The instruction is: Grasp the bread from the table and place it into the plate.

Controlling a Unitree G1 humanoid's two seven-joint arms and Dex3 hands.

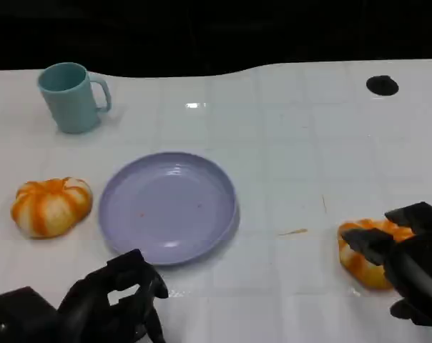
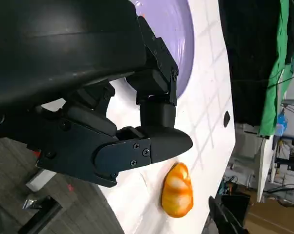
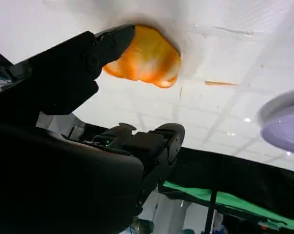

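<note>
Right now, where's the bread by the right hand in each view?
Head view: bread at lower right, at the right hand.
Left wrist view: on the table beyond the left hand.
Right wrist view: at a fingertip.
Shared landmark: the plate.

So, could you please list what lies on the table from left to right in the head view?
Left bread → mug → plate → right bread, with the right hand at it.

Your right hand [image 1: 405,250] sits low at the near right, fingers apart, holding nothing. Your left hand [image 1: 112,296] rests near-left, fingers loosely curled, empty.
</note>
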